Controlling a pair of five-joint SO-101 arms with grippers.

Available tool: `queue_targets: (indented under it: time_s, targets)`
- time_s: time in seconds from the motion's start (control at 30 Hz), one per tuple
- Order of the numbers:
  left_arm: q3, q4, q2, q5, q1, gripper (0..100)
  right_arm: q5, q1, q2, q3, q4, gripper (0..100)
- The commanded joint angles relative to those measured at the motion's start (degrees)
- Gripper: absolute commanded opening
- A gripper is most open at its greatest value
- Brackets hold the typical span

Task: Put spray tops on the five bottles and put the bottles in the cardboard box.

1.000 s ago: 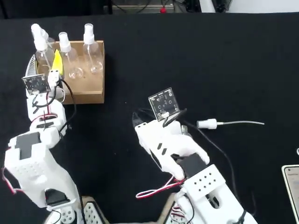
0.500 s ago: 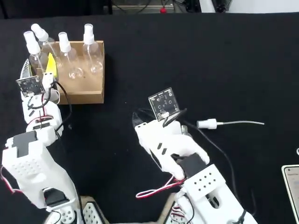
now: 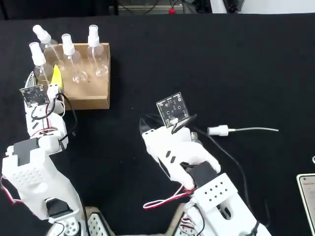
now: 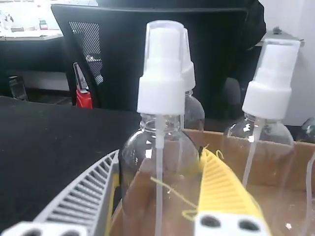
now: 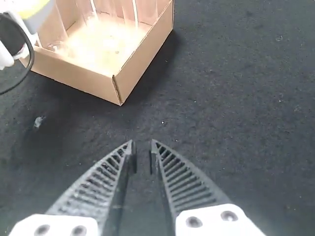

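My left gripper (image 3: 43,74) is shut on a clear bottle (image 3: 37,63) with a white spray top, upright at the left wall of the cardboard box (image 3: 91,93). In the left wrist view this bottle (image 4: 158,147) stands between the grey finger and the yellow finger (image 4: 224,191). Three capped bottles (image 3: 72,58) stand inside the box. A loose spray top (image 3: 218,130) with its long tube lies on the cloth to the right. My right gripper (image 5: 141,145) is shut and empty, low over the cloth in front of the box (image 5: 118,73), also in the high view (image 3: 144,126).
The black cloth covers the table (image 3: 221,69). A flat white device (image 3: 308,194) lies at the right edge. Cables run from the right arm's base across the cloth near the loose spray top.
The left arm has shifted the held bottle a little to the left, to the box's left wall. The right arm has kept still.
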Motion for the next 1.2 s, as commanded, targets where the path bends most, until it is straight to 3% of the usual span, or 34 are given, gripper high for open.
queue_targets:
  time_s: [0.0,1.17]
  targets:
    - [-0.04,-1.49,-0.35,0.26,-0.31,8,0.26,-0.62,-0.04,-0.4,-1.76,4.5]
    - [4.7,-1.58,-0.44,0.26,-0.66,8,0.62,-0.62,-0.04,-0.4,-1.76,4.6]
